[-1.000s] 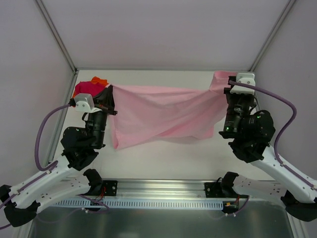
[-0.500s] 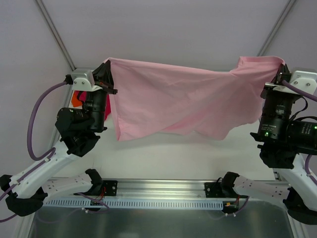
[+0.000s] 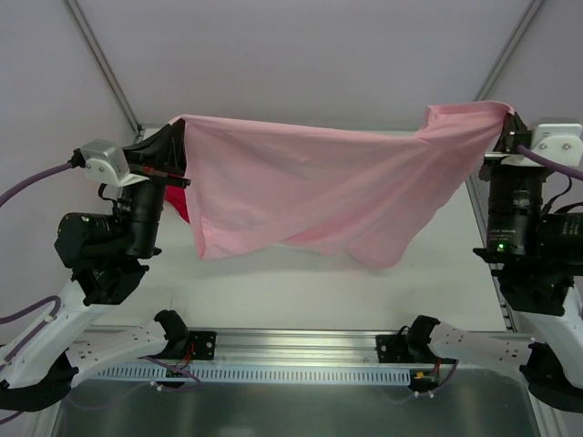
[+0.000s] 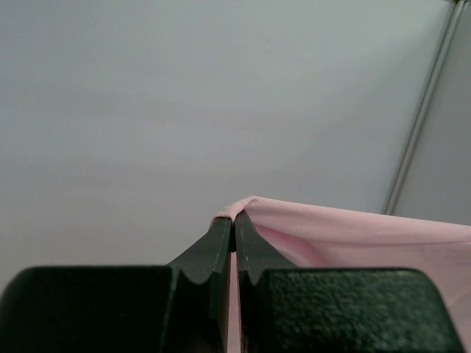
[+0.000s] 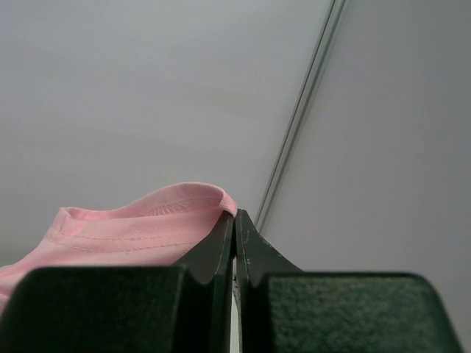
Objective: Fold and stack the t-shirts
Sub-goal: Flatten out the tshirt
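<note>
Nearest, the left hand [image 3: 175, 134] and the right hand [image 3: 506, 121] are raised well above the surface [image 3: 301, 296], far apart. Each is clamped on an upper corner of the pink shirt [image 3: 319, 187]. In the wrist views the fingers of the left hand [image 4: 234, 225] and of the right hand [image 5: 235, 218] are pressed together with only a thin fold of cloth between them.

The shirt [image 4: 353, 235] hangs between them as a wide sheet, clear of the surface. Its top edge dips a little in the middle, and its lower edge falls in uneven diagonal folds, lowest toward the right. It looks light, thin and quite limp: it will sag, swing and crease wherever it is unsupported, and a shallow pinch could slip. The stitched edge [image 5: 140, 220] at the right hand seems the firmer place to hold. Corners and seams are the best grips for laying it flat.

Beyond, low behind the left arm, a bit of magenta shirt [image 3: 179, 206] shows on the surface.
</note>
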Controlling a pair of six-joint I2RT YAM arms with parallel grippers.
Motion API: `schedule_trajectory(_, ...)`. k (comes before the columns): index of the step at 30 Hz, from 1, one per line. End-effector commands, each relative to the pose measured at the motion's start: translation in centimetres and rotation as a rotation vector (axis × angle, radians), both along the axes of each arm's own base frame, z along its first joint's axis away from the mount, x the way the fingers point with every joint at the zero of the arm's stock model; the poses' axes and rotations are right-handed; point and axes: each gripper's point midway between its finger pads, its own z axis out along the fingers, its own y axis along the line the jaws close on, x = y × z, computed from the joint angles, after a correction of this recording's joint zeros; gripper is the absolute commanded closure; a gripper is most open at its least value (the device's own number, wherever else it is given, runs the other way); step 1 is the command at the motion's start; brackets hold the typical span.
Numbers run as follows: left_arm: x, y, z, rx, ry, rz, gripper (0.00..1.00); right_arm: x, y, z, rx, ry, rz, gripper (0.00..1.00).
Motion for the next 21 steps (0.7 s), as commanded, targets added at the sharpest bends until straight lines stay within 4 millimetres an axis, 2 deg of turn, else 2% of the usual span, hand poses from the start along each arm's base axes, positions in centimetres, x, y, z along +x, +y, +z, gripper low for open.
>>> schedule_trajectory(1, -1.8, 0.6, 2.8, -0.038, -0.065, -0.07, 1.0, -2.3, -2.3, 2.6, 0.094, -0.076, 0.067, 0.99)
schedule_trajectory(7, -3.4, -0.5, 3.7, -0.012, -0.116, -0.169, 1.0, -4.4, -3.4, 3.3, 0.128, -0.141, 0.173, 0.99)
schedule_trajectory(11, -4.7, -1.0, 4.0, 0.012, -0.15, -0.24, 1.0, -5.7, -2.7, 3.5, 0.133, -0.124, 0.32, 0.99)
schedule_trajectory(12, -5.2, -1.3, 4.0, 0.023, -0.162, -0.266, 1.0, -6.0, -1.8, 3.2, 0.124, -0.105, 0.387, 0.99)
schedule_trajectory(13, -5.7, -1.2, 4.2, 0.019, -0.171, -0.283, 1.0, -6.8, -2.3, 4.0, 0.147, -0.124, 0.416, 0.99)
schedule_trajectory(15, -6.6, -1.5, 4.5, 0.032, -0.198, -0.327, 1.0, -7.4, -1.2, 4.0, 0.135, -0.112, 0.496, 0.99)
schedule_trajectory(16, -7.1, -1.3, 4.7, 0.026, -0.208, -0.338, 1.0, -7.9, -1.6, 4.5, 0.145, -0.123, 0.512, 0.99)
schedule_trajectory(21, -8.5, -1.3, 5.1, 0.038, -0.246, -0.385, 1.0, -8.0, 0.0, 5.0, 0.147, -0.105, 0.585, 0.99)
